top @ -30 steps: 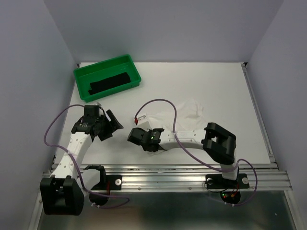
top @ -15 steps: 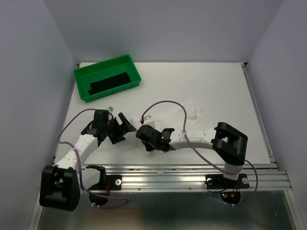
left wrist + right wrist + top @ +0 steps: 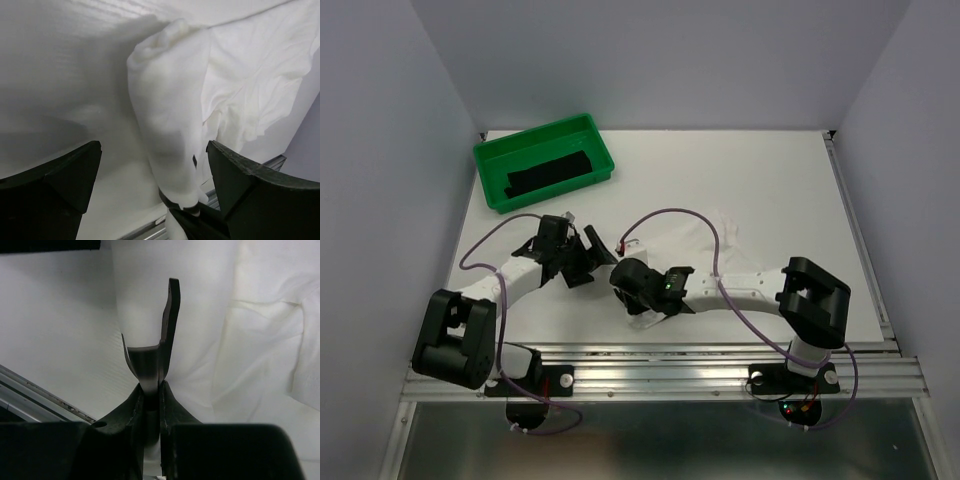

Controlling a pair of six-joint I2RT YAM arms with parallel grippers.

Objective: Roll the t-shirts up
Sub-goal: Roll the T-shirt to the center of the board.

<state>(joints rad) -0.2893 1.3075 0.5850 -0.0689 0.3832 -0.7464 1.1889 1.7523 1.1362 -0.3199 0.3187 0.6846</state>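
Note:
The white t-shirt (image 3: 712, 236) lies rumpled on the table's middle, its left edge gathered into a thick fold (image 3: 167, 110). My right gripper (image 3: 630, 285) is shut on the lower end of that fold (image 3: 150, 365), where the fabric is pinched between the fingers (image 3: 170, 415). My left gripper (image 3: 601, 262) hangs just left of it, wide open, its two fingers (image 3: 55, 185) on either side of the fold without touching it. The black t-shirt (image 3: 550, 175) lies rolled in the green tray (image 3: 490, 160).
The green tray stands at the table's back left corner. A metal rail (image 3: 700, 360) runs along the near edge, close below both grippers. Purple cables (image 3: 670, 215) loop over the arms above the shirt.
My left arm has swung right, up to the right gripper, and its jaws have opened wider. The right gripper has shifted slightly right, still holding the fold.

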